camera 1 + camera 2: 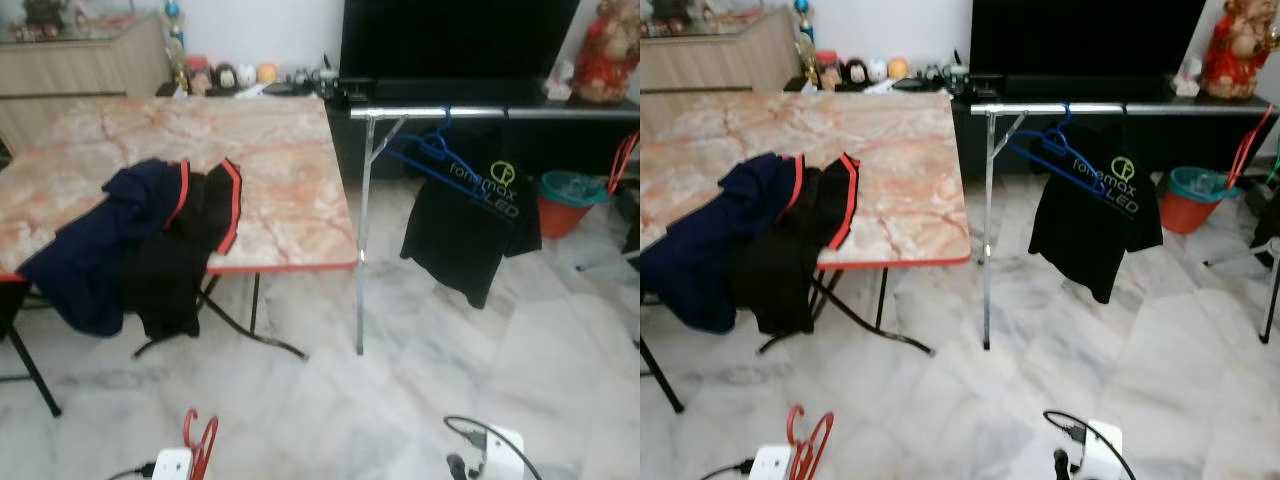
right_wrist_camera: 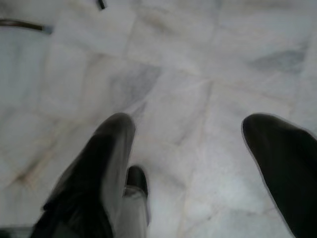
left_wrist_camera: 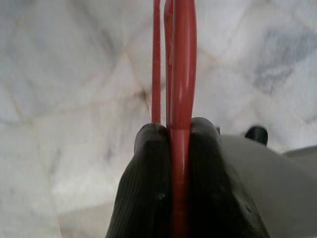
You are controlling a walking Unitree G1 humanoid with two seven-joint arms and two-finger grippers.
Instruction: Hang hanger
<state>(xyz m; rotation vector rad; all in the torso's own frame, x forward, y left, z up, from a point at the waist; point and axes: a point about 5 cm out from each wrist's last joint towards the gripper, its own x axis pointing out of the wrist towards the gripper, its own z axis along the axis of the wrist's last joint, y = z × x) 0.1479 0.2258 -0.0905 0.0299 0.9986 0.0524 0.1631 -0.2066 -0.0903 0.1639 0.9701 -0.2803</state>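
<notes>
The red hanger sits clamped between the left gripper's fingers, held low above the marble floor. It looks light, stiff and smooth, so it could twist in the grip; holding near the hook seems best. The right gripper hangs spread and empty. Ahead, the clothes rail carries a blue hanger with a black shirt.

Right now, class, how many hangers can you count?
3: a red hanger in the left claw, a blue hanger holding the black T-shirt on the rail, another red one at the rail's right end.
</notes>
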